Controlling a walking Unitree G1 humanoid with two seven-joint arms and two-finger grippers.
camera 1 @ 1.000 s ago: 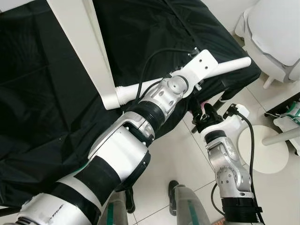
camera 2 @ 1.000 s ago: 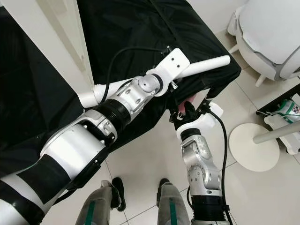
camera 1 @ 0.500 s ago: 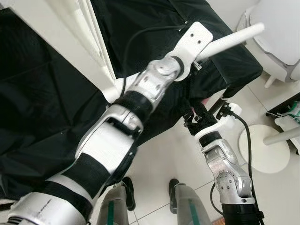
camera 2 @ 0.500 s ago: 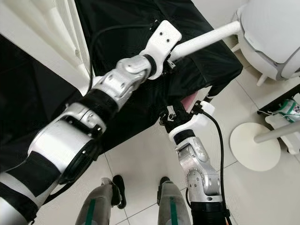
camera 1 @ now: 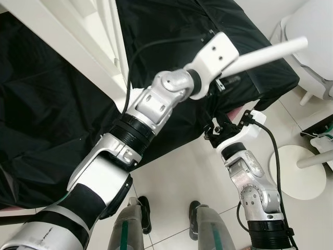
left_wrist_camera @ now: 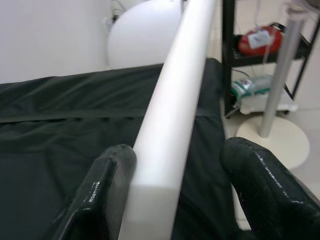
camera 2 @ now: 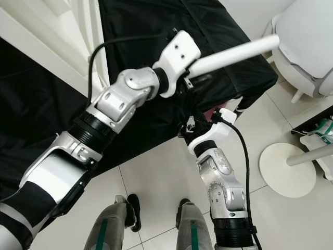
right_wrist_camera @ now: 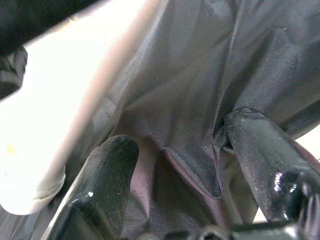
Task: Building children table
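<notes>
Setting: white tiled floor [camera 1: 171,172]; surface draped in black cloth [camera 1: 52,114], occupying left and far part of scene.

Item 1 – white tabletop panel [camera 1: 67,36], standing on edge at far left, long edge running toward the near side.

Item 2 – white table leg [camera 1: 265,53], round rod, lifted off the cloth, tilted up toward far right, free end near a white chair [camera 1: 315,36]. In wrist view the rod [left_wrist_camera: 175,110] ran along one finger [left_wrist_camera: 107,185], touching it; other finger stood apart w/ a gap. Rod ran on between the fingers.

Item 3 – left gripper [left_wrist_camera: 172,200], above the near right part of the cloth, carrying the leg; fingers spread, rod resting against one of them, not clamped from both sides as far as visible.

Item 4 – right gripper [right_wrist_camera: 182,175], low at the near right edge of the surface, fingers parted, holding nothing, pointed into hanging cloth folds [right_wrist_camera: 200,100].

Item 5 – round white stand base [camera 1: 296,172] w/ pole, on floor at right. Dark shelf rack [left_wrist_camera: 260,55] w/ red and green-white objects beyond, far right.

Item 6 – robot's own legs [camera 1: 203,229], near centre.
</notes>
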